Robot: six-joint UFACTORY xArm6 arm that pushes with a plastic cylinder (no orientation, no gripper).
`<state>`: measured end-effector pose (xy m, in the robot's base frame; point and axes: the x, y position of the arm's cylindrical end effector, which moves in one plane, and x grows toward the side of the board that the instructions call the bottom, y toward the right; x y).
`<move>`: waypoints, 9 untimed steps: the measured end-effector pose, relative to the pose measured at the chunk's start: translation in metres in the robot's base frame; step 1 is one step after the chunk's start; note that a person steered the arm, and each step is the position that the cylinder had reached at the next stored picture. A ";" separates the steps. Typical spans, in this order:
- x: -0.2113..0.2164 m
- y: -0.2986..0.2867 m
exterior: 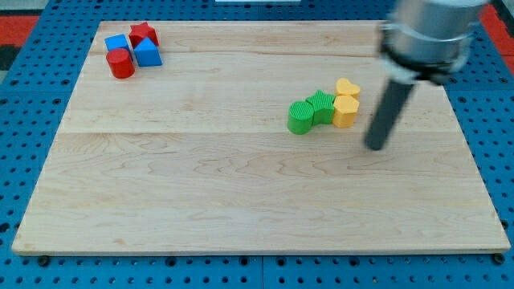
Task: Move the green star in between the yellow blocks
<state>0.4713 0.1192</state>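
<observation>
The green star (pixel 322 106) lies right of the board's middle. It touches a green cylinder (pixel 300 117) on its left and a yellow hexagon block (pixel 345 111) on its right. A yellow heart block (pixel 347 88) sits just above the hexagon, touching it. The star is to the left of both yellow blocks, beside them and not between them. My tip (pixel 374 146) is on the board to the right of and a little below the yellow hexagon, apart from it. The rod rises up to the arm at the view's top right.
A cluster at the view's top left holds a red star (pixel 143 34), a blue cube (pixel 117 43), a blue triangle block (pixel 147 54) and a red cylinder (pixel 121 63). The wooden board (pixel 241 185) lies on a blue pegboard.
</observation>
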 end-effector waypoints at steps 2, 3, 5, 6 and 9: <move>-0.057 -0.084; -0.089 -0.045; -0.112 -0.053; -0.112 -0.109; -0.055 -0.048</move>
